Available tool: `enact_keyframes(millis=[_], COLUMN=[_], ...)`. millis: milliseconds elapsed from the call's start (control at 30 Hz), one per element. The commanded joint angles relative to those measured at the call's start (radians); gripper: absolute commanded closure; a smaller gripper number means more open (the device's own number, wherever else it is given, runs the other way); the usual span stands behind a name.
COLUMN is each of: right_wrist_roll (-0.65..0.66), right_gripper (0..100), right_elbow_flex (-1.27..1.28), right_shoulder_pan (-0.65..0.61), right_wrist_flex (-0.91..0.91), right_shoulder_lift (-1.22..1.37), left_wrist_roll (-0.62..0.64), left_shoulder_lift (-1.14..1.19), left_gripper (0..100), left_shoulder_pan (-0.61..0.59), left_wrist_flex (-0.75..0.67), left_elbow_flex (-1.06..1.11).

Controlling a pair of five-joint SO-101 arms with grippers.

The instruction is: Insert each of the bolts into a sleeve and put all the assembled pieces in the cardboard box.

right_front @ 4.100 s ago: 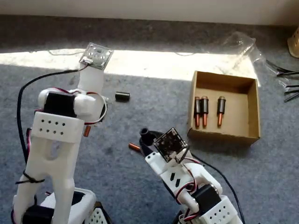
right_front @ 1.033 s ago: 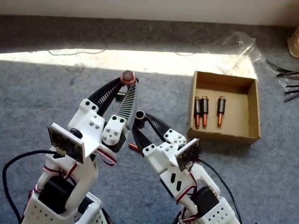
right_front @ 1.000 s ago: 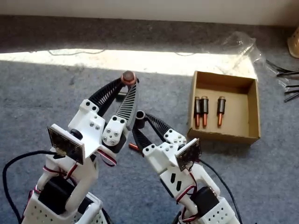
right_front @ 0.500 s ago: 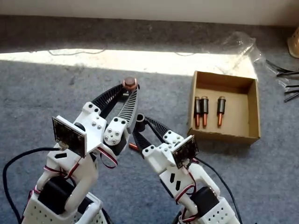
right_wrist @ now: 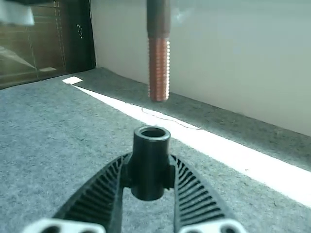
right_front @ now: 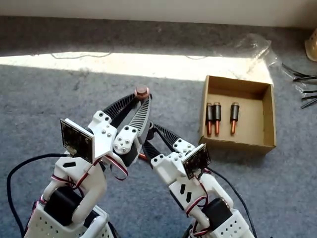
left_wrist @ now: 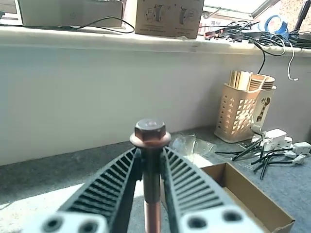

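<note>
Left end effector [right_front: 141, 97]: closed on the shank of a bolt [left_wrist: 150, 138], which is held upright with its hex head just above the fingertips.
Bolt tip [right_wrist: 158, 73]: hung directly above the right end effector, apart from the sleeve.
Right end effector [right_wrist: 150, 169]: closed around a black sleeve [right_wrist: 151, 158], which is held upright with its bore open towards the bolt.
Cardboard box [right_front: 237, 144]: set on the bench, to the right of both end effectors.
Assembled pieces [right_front: 217, 116]: three are laid side by side inside the box.
</note>
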Motion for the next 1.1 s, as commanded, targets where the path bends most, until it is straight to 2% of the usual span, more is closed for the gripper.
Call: enact_keyframes(millis=[0, 300, 1067], right_wrist_roll=[-0.002, -0.002, -0.002], right_gripper=[99.3, 99.3, 99.3], right_elbow_flex=[0.143, 0.143, 0.143], right_shoulder_pan=[-0.01, -0.01, -0.01], right_wrist_flex=[0.001, 0.001, 0.001], right_shoulder_lift=[-0.013, -0.015, -0.015], left_wrist_roll=[0.005, 0.051, 0.052], left_shoulder_lift=[-0.013, -0.013, -0.015], left_gripper=[99, 99, 99], left_shoulder_pan=[0.018, 0.018, 0.018], left_wrist_flex=[0.043, 0.066, 0.078], left_elbow_flex=[-0.018, -0.016, 0.031])
